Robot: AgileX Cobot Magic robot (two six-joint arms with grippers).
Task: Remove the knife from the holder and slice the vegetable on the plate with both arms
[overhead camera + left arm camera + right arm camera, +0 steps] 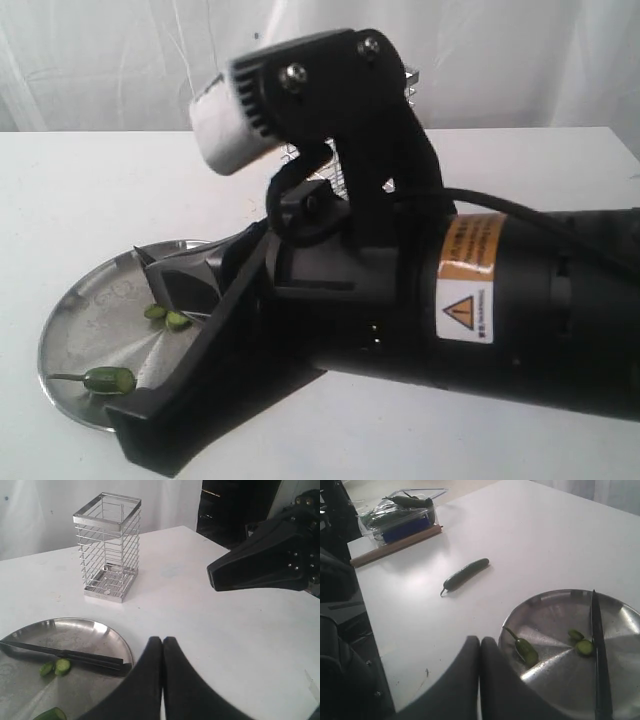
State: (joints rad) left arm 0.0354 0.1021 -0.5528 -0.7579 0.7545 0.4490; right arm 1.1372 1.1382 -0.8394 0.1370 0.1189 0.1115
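Note:
The steel plate lies on the white table, with the dark knife lying flat across it, free of both grippers. A green chili stem piece and two cut slices rest on the plate. My right gripper is shut on nothing high above the table; its arm fills the exterior view. My left gripper is shut and empty high above the table. The wire holder stands empty behind it, mostly hidden in the exterior view.
A whole green chili lies on the table away from the plate. At the table's corner are a clear bag of chilies and a wooden stick. The right gripper's black body hangs above the table in the left wrist view.

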